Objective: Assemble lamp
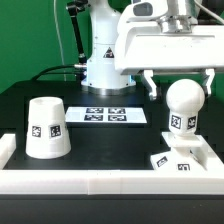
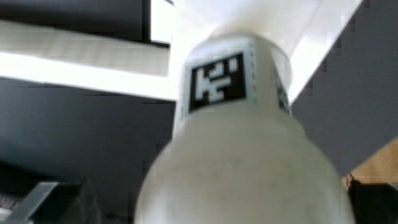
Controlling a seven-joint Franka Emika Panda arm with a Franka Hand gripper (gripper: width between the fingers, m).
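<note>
The white round bulb [image 1: 184, 99] stands upright on its tagged stem [image 1: 180, 123] on the small square base [image 1: 176, 160], at the exterior view's right. My gripper [image 1: 178, 90] is above it, with its fingers [image 1: 150, 86] spread on either side of the bulb's top and a gap showing on the left side. In the wrist view the bulb [image 2: 240, 175] fills the frame, with the stem's tag [image 2: 221, 80] beyond it; my fingers do not show clearly there. The cone shade [image 1: 47, 128] stands alone at the exterior view's left, narrow end up.
The marker board [image 1: 107, 115] lies flat at the middle back. The robot's white pedestal [image 1: 100, 62] stands behind it. A low white wall [image 1: 90, 181] runs along the table's front and left edges.
</note>
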